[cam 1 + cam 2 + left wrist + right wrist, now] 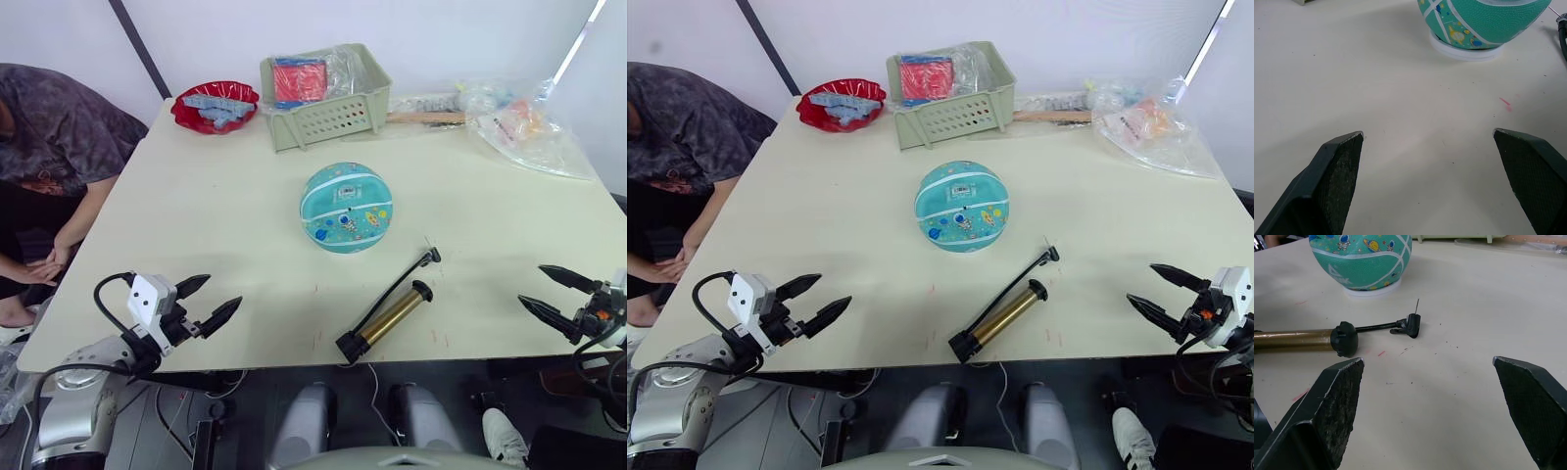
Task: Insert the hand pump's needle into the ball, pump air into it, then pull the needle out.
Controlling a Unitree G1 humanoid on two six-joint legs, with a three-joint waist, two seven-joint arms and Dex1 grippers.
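Observation:
The teal ball point(346, 207) with white seams and cartoon prints rests on a white ring near the table's middle. In front of it, slightly right, the gold hand pump point(389, 317) lies flat with its black hose running to a black fitting point(1412, 326); the thin needle point(1417, 305) sticks up from it, apart from the ball point(1361, 259). My left gripper point(204, 304) hangs open at the table's front left edge. At the front right edge my right gripper point(551, 293) stands open too. Both hold nothing.
A green basket point(325, 96) with packaged items stands at the back, a red dish point(215, 106) to its left. Plastic bags point(524, 122) and a wooden stick lie at the back right. A person sits at the table's left side point(49, 147).

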